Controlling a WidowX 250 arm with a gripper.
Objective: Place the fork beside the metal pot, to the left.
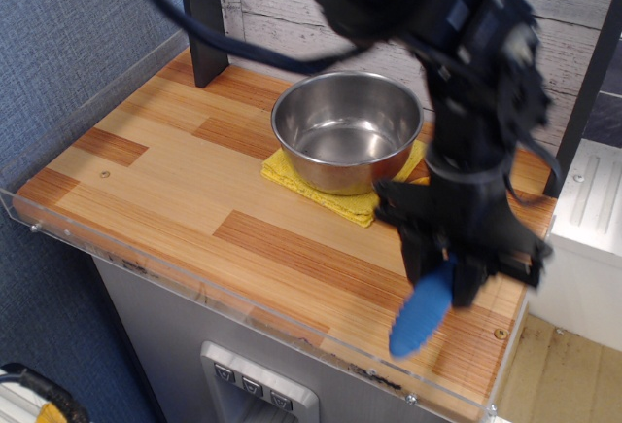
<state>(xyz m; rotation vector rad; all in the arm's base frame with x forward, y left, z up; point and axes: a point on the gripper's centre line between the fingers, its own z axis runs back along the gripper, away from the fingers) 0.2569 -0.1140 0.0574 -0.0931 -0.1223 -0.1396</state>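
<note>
Hand (440, 269), blurred, apparently clamps fork (420, 311) above table, right of metal pot (347, 129).

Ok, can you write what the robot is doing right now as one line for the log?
phase: carrying | gripper: shut on fork | fork: off the table, blue handle down | metal pot: on yellow cloth | placed: not yet
</note>
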